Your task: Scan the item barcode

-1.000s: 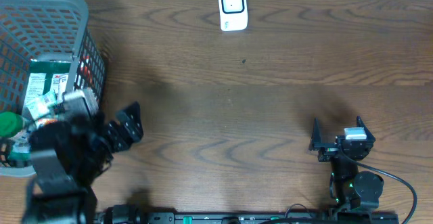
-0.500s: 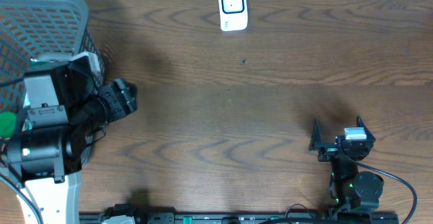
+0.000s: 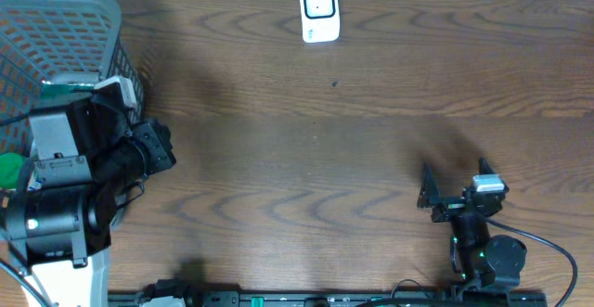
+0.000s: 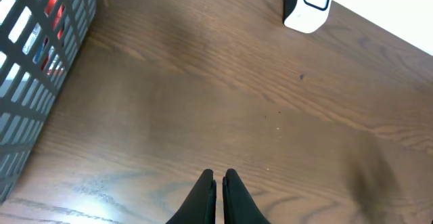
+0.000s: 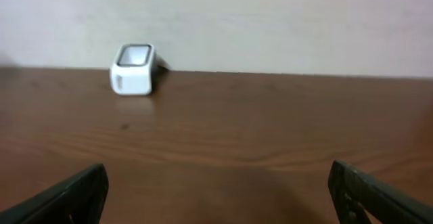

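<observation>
Student: Left claw (image 4: 218, 176) has swung in beside the basket (image 3: 111, 29) and closed. On what?

Tutor: Nothing; its fingers meet, empty, over the table (image 3: 371, 112). The items (image 3: 67, 87) lie in the basket, mostly hidden under the left arm. The right claw (image 3: 454, 179) is spread wide and empty, starting to move. The barcode scanner (image 3: 318, 10) stands at the far edge.

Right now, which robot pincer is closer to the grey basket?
Left. The left pincer is shut, right beside the grey basket, just off its side wall. The right pincer is open, far off at the other end of the table.
</observation>
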